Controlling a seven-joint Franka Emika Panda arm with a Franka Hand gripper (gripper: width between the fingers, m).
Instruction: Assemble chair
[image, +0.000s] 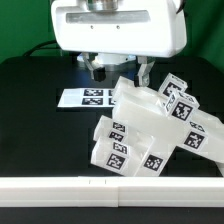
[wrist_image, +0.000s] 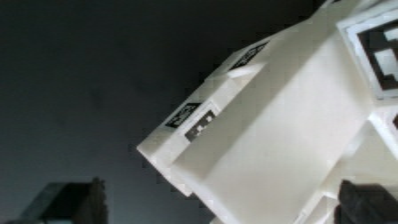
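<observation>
Ext. view, nearest edge: long plain white rail (image: 100, 186) runs across the front of the black counter (image: 30, 120), smooth, no tags. Just behind it sits the chair (image: 150, 125), a chunky white plastic cluster of flat plate + blocks, matte, hard-edged, w/ black-and-white square tags on several faces; it lies tilted toward the ext. view's right. Behind that, flat on the counter, the marker board (image: 85, 97), thin, white, a row of tags. Farthest: the tool (image: 118, 68) under the glossy white arm, fingers spread wide, released, nothing between them; it hangs above the chair's far edge.

Wrist view only: close-up of a slanted white chair (wrist_image: 267, 130) block w/ tags on its narrow side face, dark counter (wrist_image: 89, 80) beyond; two dark fingers show, blurred. Rail + marker board seen only in ext. view.
</observation>
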